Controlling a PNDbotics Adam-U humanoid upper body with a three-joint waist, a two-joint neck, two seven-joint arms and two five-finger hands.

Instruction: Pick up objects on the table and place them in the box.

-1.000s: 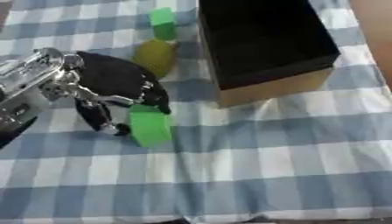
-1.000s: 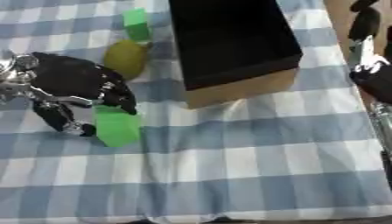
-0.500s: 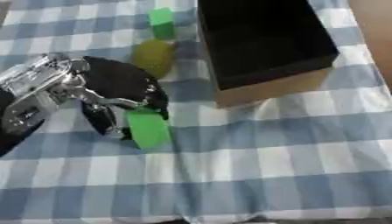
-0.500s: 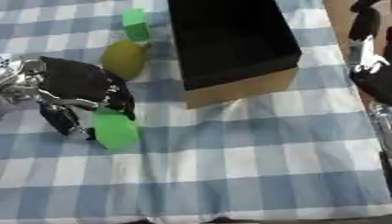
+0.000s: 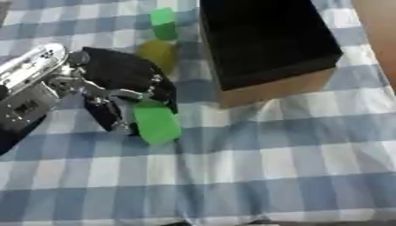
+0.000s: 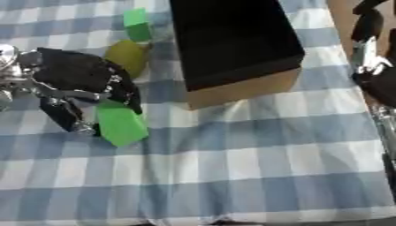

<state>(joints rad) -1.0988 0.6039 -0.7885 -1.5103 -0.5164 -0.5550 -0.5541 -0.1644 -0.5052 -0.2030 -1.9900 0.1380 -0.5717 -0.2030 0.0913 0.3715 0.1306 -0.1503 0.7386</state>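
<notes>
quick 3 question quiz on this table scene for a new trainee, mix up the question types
1. True or false: the left hand has its fingers round the big green block.
2. What lies between the small green block and the left hand? A) a red cup B) a yellow-green fruit C) a spoon
3. Fill in: the box looks ___ inside.

Key: 1 true; 2 B; 3 empty

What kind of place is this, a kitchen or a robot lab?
Probably a robot practice table, not a kitchen: a blue checked cloth, a black-lined cardboard box, and toy-like things to sort, such as the green block in the robot's left hand.
</notes>
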